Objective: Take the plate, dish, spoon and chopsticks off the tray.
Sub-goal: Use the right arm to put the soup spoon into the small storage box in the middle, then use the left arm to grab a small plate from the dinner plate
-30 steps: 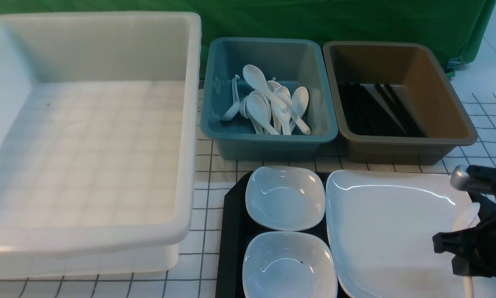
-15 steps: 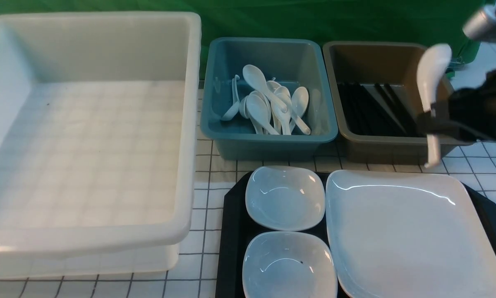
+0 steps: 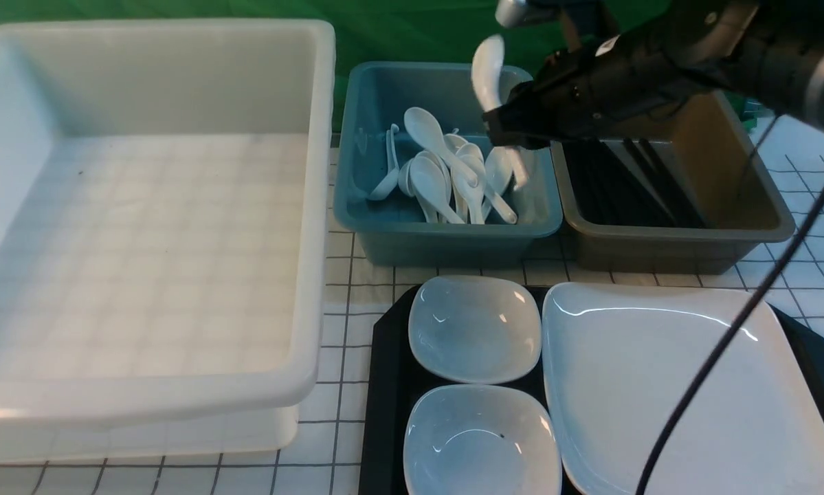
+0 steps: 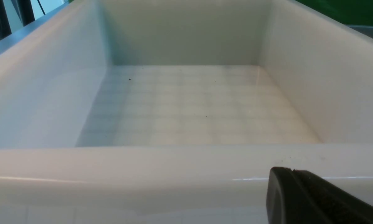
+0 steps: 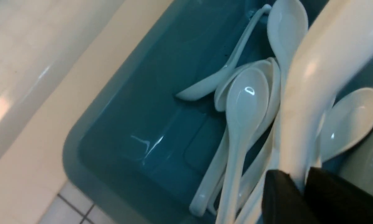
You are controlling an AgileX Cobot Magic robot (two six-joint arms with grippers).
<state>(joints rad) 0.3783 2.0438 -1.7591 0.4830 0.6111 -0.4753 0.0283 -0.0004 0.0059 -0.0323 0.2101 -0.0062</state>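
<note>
**A:** Swinging left, the right gripper [image 3: 515, 127] is leaving the brown tub [image 3: 673, 244] behind and is now hanging over the far right part of the blue tub [image 3: 446, 240].

**B:** Is it still carrying the spoon [image 3: 488, 72]?

**A:** Yes, its jaws are pinching the handle, bowl pointing up. I am guessing the drop is coming.

**B:** What is the left gripper [image 4: 298, 193] doing?

**A:** It is sitting closed and empty near the white tub [image 3: 143, 405]. The plate [image 3: 659, 385] and 2 dishes [image 3: 475, 328] are still waiting on the tray [image 3: 381, 385].

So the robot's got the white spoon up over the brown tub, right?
No, not the brown tub. The white spoon is up over the blue tub, where the other spoons lie. The front view shows it.
</note>
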